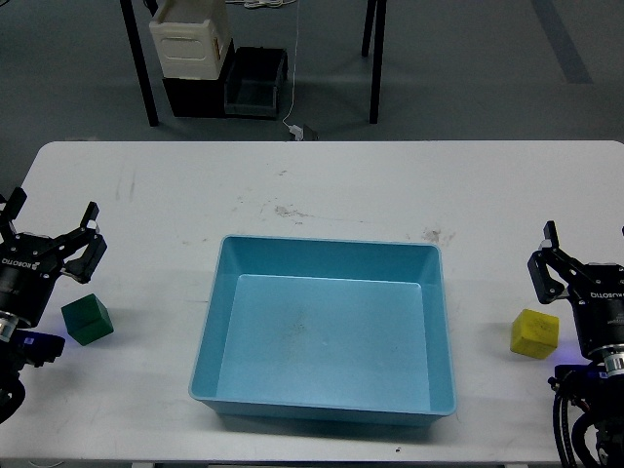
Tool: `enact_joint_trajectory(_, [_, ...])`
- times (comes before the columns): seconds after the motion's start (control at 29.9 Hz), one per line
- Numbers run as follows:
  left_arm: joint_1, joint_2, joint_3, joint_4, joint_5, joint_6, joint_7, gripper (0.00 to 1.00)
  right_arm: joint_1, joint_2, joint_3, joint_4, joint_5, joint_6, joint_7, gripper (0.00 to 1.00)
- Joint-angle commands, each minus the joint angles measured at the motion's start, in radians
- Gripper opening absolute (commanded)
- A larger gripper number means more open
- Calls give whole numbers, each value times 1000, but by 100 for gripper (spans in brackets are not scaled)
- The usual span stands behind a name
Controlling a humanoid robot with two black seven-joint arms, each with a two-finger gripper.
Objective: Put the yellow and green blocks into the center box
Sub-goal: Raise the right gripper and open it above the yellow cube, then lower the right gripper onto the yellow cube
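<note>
**Both blocks still outside the tray as grippers wait at the table's edges**

Nearest the camera, the light-blue center box (209,331) sits squarely in the middle of the white table (322,175), its floor bare: neither block is inside, so by this view the whole task remains to be done.

At about 9 o'clock from the tray, the green block (88,319) rests on the tabletop, well apart from the tray's left wall. The left gripper (49,226) hovers just beyond it toward 11 o'clock, fingers spread wide and holding nothing. At 3 o'clock, the yellow block (535,334) lies on the table near the tray's right wall but not touching it. The right gripper (570,263) stands just beside it at 1 o'clock; one finger shows clearly and the other is cut by the frame's edge, so the width of its opening cannot be told. It grips nothing visible.

Two pick-ups and two drops appear to lie ahead.

Farther off, at 12 o'clock beyond the table, a white bin (190,44) and a dark crate (255,83) stand on the grey floor.
</note>
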Motion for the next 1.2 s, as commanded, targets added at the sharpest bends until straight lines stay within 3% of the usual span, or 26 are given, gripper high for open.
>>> enact_joint_trajectory(0.0, [0,-10,1,0,0,0,2,100,-5,0,0,0,0,0,2,100])
enact_joint_trajectory(0.2, [9,-13,1,1,0,0,-1,100,-5,0,17,5,2,12,0,100])
enact_joint_trajectory(0.4, [12,-15,-5,5,0,0,-4,100,49,-47,22,-24,-53,92,0,100])
enact_joint_trajectory(0.67, [12,-15,-8,6,0,0,-5,100,265,-253,23,-32,-349,94,0,100])
enact_joint_trajectory(0.8, [11,-15,-10,6,0,0,-10,100,415,-334,5,-89,-633,55,5,100])
enact_joint_trajectory(0.94, [12,-15,-10,6,0,0,-42,100,536,-449,-102,-100,-966,29,41,100])
enact_joint_trajectory(1.17, [14,-18,-10,8,0,0,-67,100,861,-790,-548,-143,-1348,83,196,100])
